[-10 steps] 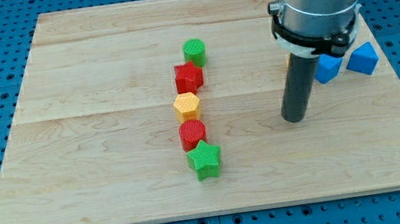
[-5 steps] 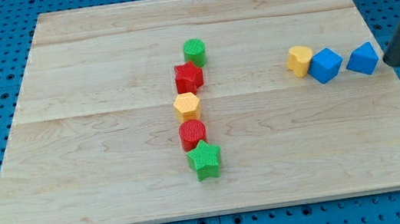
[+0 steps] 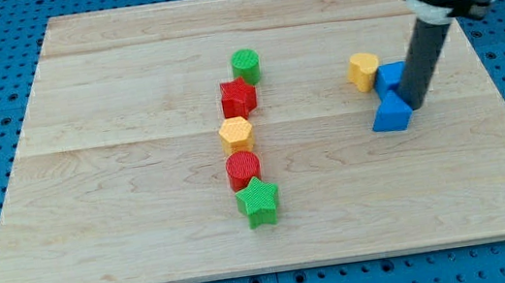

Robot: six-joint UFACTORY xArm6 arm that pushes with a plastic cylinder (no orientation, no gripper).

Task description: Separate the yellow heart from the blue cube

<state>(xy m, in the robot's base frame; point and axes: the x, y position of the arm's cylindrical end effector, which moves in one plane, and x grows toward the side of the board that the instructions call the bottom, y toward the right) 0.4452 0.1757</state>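
Yellow heart (image 3: 363, 70), far right on the surface and touching the blue cube (image 3: 390, 75), looks light, rigid and prone to sliding; push its right flank; my tip (image 3: 415, 102), without jaws, sits right of the cube

My tip (image 3: 416, 102) touches the blue triangle, yellow heart (image 3: 363, 70) just beside the blue cube.

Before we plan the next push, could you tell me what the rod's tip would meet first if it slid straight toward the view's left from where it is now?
Probably the blue triangle, since my tip sits against its right side, with the yellow heart farther back; depth is uncertain.
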